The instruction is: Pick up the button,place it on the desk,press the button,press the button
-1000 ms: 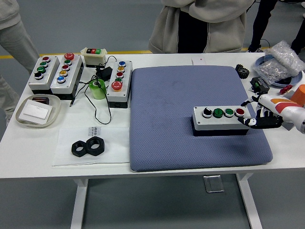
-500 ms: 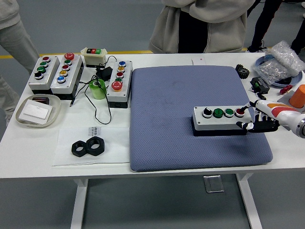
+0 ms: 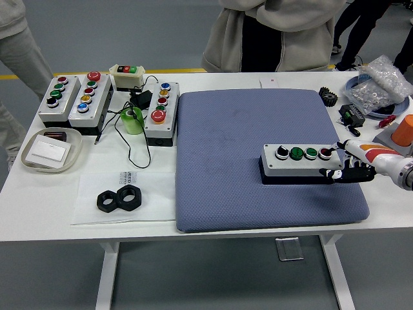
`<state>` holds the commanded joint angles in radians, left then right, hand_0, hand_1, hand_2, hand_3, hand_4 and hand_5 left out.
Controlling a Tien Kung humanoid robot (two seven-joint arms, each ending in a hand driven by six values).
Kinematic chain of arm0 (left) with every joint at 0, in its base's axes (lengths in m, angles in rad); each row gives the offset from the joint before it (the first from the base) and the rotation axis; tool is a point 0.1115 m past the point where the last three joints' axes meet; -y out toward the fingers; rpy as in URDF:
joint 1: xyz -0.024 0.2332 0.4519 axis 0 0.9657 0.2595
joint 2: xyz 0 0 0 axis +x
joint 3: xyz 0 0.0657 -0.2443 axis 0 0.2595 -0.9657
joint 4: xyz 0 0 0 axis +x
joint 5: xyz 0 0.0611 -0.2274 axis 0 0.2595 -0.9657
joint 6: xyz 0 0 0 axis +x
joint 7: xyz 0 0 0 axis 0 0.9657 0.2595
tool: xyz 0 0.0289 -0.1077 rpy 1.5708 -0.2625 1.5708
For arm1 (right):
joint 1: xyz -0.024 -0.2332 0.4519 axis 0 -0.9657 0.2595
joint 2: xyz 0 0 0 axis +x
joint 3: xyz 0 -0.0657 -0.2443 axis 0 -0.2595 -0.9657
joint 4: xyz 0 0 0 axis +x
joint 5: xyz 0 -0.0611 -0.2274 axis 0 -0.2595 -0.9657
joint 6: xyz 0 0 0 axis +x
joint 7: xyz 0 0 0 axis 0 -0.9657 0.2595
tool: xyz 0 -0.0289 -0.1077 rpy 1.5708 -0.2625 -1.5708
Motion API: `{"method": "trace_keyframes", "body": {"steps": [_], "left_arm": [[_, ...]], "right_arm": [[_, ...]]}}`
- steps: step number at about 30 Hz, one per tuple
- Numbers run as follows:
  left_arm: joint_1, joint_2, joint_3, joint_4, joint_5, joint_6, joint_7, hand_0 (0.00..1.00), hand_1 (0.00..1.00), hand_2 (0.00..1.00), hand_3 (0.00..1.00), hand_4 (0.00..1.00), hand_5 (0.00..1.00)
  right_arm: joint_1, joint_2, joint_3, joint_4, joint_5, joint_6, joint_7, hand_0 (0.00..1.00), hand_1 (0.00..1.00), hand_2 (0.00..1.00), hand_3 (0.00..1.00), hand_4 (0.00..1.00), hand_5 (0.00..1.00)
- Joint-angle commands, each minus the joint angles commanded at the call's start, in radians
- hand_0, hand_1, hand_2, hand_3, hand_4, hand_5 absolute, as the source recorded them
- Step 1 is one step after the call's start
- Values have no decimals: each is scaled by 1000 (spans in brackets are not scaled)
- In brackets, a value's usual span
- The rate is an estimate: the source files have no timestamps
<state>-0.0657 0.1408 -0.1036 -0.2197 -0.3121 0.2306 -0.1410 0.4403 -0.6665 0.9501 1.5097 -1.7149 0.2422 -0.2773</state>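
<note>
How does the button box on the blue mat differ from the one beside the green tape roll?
The button box on the mat lies crosswise, its four buttons in a left-to-right row; the box by the tape roll runs front-to-back and ends in a large red button. The right hand touches only the mat box. Both have grey tops on black bases.

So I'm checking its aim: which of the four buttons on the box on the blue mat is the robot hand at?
The red button, the rightmost on the box. The right robot hand reaches it; the black and two green ones lie farther left.
</note>
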Motion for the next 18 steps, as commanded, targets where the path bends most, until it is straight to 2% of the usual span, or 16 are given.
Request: {"method": "trace_keyframes", "body": {"steps": [6, 14, 18], "left_arm": [[5, -1, -8, 1, 10, 1, 3, 705, 833, 894, 825, 638, 998], [14, 0, -18, 1, 25, 2, 7, 708, 833, 894, 825, 639, 998], [15, 1, -17, 1, 25, 1, 7, 706, 831, 894, 825, 639, 998]], "right_arm": [[-4, -5, 9, 12, 2, 2, -1, 243, 189, 294, 800, 730, 731], [-15, -23, 66, 70, 14, -10, -2, 243, 192, 295, 806, 730, 735], [-5, -2, 57, 81, 18, -6, -8, 242, 189, 294, 823, 729, 736]]}}
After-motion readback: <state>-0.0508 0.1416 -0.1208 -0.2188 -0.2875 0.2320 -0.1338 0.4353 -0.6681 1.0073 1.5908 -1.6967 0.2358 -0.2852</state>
